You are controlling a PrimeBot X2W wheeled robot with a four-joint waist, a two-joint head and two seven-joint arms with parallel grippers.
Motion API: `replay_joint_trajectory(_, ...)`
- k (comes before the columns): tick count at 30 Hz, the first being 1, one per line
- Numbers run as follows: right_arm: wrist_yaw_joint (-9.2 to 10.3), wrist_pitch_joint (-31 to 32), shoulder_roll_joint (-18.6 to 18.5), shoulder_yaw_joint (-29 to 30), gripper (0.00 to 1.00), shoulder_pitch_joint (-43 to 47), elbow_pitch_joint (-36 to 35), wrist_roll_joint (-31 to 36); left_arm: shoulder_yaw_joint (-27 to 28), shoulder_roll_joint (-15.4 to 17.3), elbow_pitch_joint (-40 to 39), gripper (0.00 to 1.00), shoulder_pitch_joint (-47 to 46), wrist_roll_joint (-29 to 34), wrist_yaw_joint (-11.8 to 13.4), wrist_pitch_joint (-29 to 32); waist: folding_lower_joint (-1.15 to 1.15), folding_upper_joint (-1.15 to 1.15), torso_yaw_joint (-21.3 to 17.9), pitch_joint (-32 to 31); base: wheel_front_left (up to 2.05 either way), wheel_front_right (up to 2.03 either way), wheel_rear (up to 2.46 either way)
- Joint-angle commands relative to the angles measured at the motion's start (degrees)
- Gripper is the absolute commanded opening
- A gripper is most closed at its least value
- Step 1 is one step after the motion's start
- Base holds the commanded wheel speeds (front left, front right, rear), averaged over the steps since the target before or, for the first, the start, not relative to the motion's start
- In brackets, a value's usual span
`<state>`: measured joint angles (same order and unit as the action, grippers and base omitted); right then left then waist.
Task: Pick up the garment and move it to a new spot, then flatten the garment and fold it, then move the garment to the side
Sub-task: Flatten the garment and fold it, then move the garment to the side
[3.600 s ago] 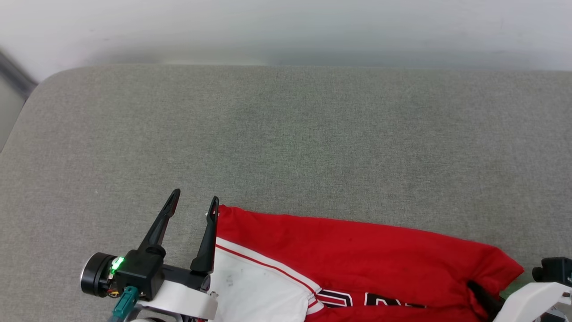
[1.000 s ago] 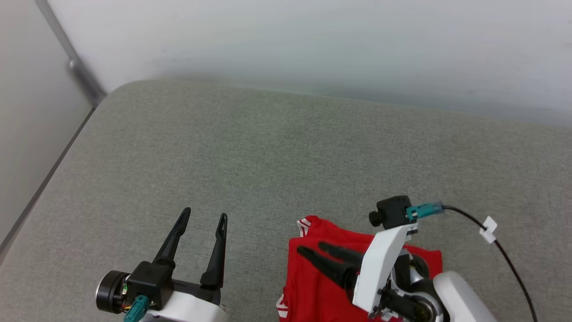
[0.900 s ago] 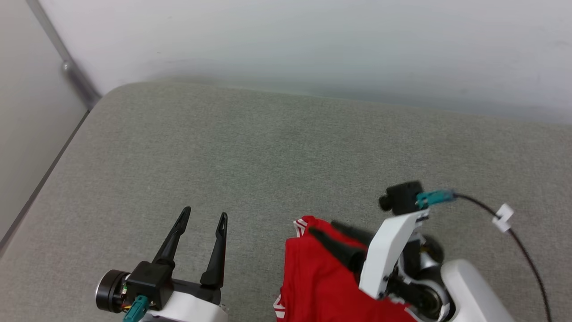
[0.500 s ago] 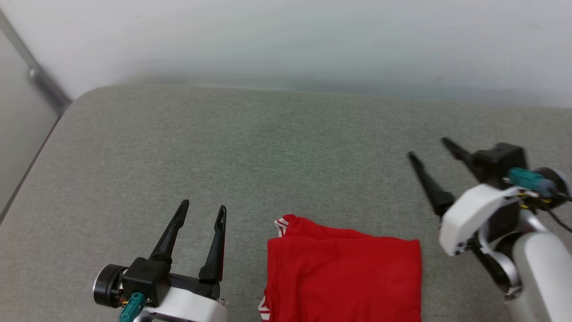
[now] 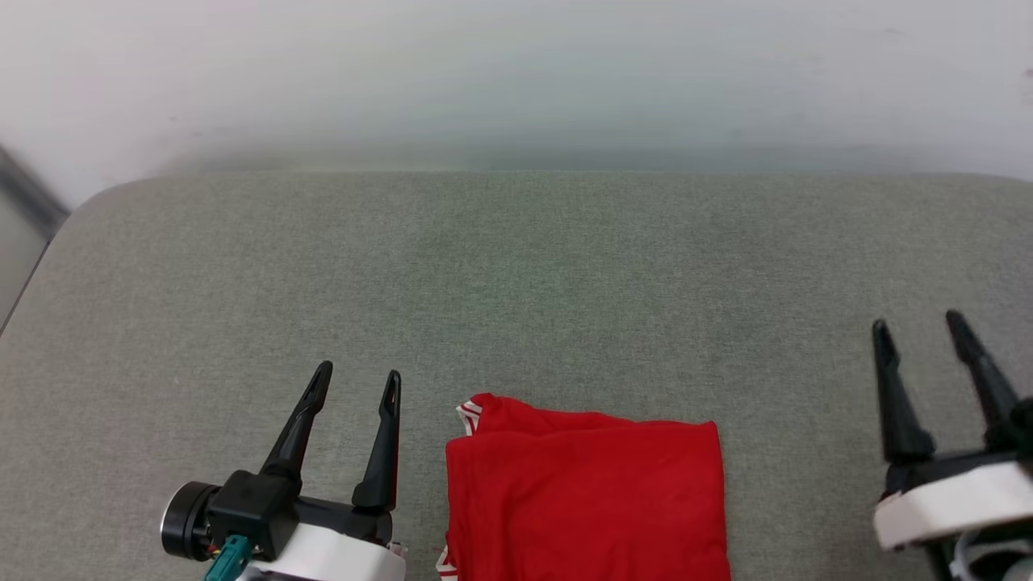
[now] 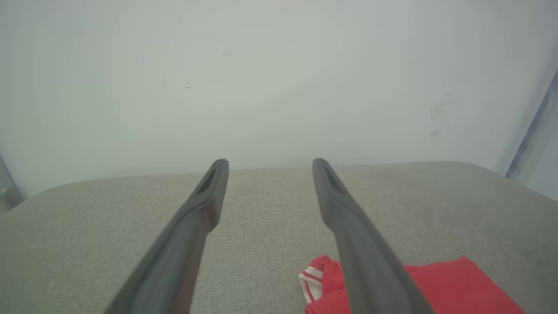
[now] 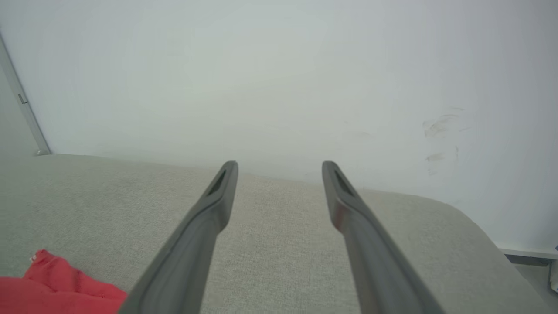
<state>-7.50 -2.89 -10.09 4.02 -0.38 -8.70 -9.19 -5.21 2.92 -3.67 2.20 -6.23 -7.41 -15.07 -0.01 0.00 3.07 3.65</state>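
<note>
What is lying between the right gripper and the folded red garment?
Nothing lies there. The stretch of grey padded surface between the right gripper and the garment is bare, as the head view shows.

Cushion (image 5: 516, 266): open grey fabric from 9 o'clock round to 3 o'clock of the garment (image 5: 585, 492).
Wall (image 5: 516, 73): closes the far edge at 12 o'clock.
Left gripper (image 5: 357, 373): 2 fingers spread, just beside the garment at 9 o'clock.
Right gripper (image 5: 917, 321): fingers spread, well apart at 3 o'clock, wide lane between.
</note>
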Motion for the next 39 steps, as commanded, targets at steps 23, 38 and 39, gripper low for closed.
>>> replay_joint_trajectory(23,0.02,-2.3,7.2,0.2,1.0,6.2,-1.4,2.3,-1.0,-0.1,0.5,1.0,1.3,-0.6,-0.1,-0.1,0.01,0.0,0.8,0.1,0.0,0.0,0.0)
replay_joint_trajectory(38,0.05,16.8,5.5,-1.1,1.0,8.0,-2.3,-2.1,-1.5,0.0,-0.1,1.0,-0.1,-0.6,-0.1,-0.1,0.01,0.0,2.5,2.2,0.0,0.0,0.0)
replay_joint_trajectory(39,0.03,20.4,4.9,-1.8,1.0,8.2,-2.4,-2.9,-1.5,-0.1,-0.2,1.0,-0.1,-0.8,-0.1,-0.1,0.01,0.0,2.6,2.5,0.0,0.0,0.0)
